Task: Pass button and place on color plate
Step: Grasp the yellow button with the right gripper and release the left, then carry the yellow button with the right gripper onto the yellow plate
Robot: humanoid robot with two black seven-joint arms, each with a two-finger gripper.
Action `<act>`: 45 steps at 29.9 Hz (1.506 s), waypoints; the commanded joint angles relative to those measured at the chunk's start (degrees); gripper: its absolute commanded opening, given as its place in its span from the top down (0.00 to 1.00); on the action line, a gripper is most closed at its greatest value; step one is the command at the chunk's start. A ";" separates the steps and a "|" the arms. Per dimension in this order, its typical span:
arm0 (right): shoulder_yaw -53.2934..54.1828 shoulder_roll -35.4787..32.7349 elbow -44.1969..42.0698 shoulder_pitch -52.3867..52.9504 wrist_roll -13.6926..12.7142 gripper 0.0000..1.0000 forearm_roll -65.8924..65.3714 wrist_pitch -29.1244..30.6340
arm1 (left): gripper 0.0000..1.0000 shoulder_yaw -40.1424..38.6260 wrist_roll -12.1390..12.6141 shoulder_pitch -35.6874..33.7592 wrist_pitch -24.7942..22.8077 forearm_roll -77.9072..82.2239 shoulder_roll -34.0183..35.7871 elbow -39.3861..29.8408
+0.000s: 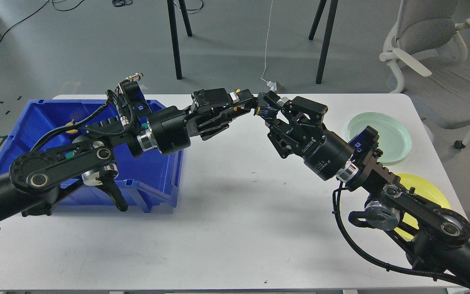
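Note:
The button (261, 109), small with a yellow head, a black body and a dark blue-black end, is held above the far middle of the table between both grippers. My left gripper (249, 103) comes in from the left and is shut on its yellow end. My right gripper (267, 110) comes in from the right, and its fingers are closed around the dark end. A pale green plate (390, 134) lies at the far right of the table. A yellow plate (426, 190) lies nearer, partly hidden by my right arm.
A blue bin (35, 118) stands on the left of the white table (235, 228), under my left arm, with a yellow piece (71, 130) and a green piece (69, 155) showing inside. A grey chair (435, 61) and table legs stand behind.

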 commanded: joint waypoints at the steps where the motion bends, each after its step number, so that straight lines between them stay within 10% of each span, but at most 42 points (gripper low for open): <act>1: 0.08 0.00 0.01 0.01 0.03 0.95 0.00 -0.11 | 0.39 -0.15 0.06 0.13 0.35 -0.21 -0.25 0.02; 8: -0.18 -0.09 0.01 -0.07 0.03 0.96 0.00 -0.90 | 0.21 -2.87 0.06 1.89 0.26 -0.12 -1.04 0.11; 28: 18.79 -17.84 2.03 -21.50 0.03 0.97 0.00 -6.69 | 0.19 -3.76 0.06 2.86 0.26 -0.12 -1.31 0.81; 45: 19.68 -18.11 -2.00 -40.33 0.03 0.99 10.09 -15.93 | 0.18 -3.76 0.06 2.86 0.26 -0.21 -1.39 0.81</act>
